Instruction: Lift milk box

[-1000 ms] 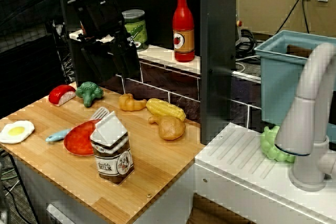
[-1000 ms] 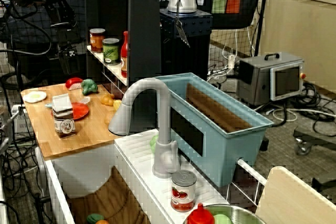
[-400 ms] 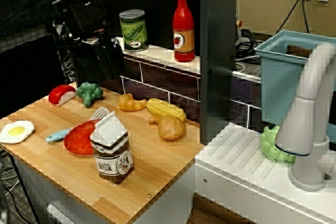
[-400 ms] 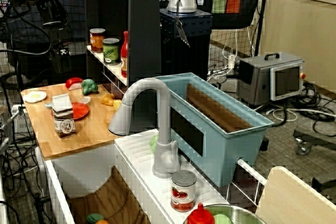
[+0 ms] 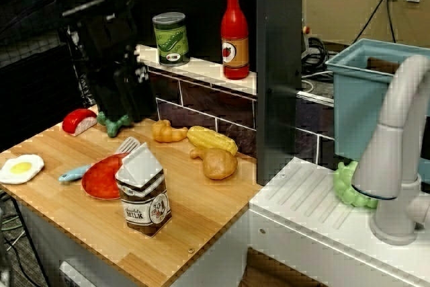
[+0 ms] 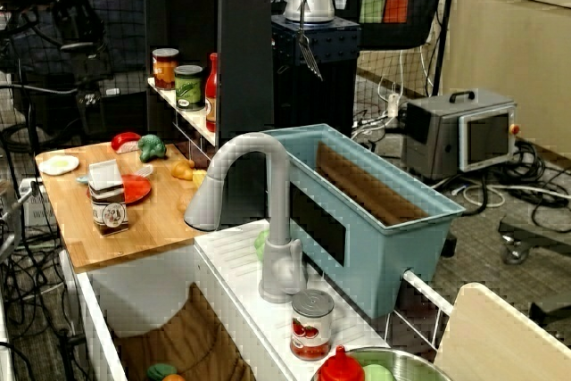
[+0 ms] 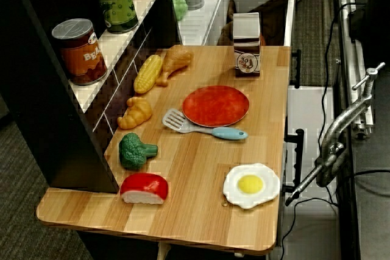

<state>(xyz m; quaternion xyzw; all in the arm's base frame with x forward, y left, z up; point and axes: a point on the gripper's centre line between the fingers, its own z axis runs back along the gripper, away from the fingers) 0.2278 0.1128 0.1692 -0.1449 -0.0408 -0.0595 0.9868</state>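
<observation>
The milk box (image 5: 143, 189) stands upright near the front edge of the wooden counter (image 5: 201, 220), close to the rim of a red plate (image 5: 101, 178). It has a white gabled top, a brown band and a "MILK" label. It also shows in the side view (image 6: 109, 202) and in the end view (image 7: 247, 44). My gripper (image 5: 124, 109) is a dark shape at the back left, well behind the milk box and apart from it. It overlaps the broccoli (image 5: 113, 124) in the picture. Its fingers are lost in the black, so their state is unclear. In the side view the gripper (image 6: 92, 111) hangs above the counter's far end.
A spatula (image 7: 204, 127), fried egg (image 5: 20, 167), croissant (image 5: 168, 131), corn (image 5: 211, 140) and drumstick (image 5: 218, 163) lie around the plate. A green can (image 5: 170, 38) and red bottle (image 5: 234, 35) stand on the rear shelf. Right of the counter are a dark pillar (image 5: 279, 65) and a faucet (image 5: 396, 146).
My gripper has moved left and down in the front view, uncovering the green can and now overlapping the broccoli. The milk box has not moved.
</observation>
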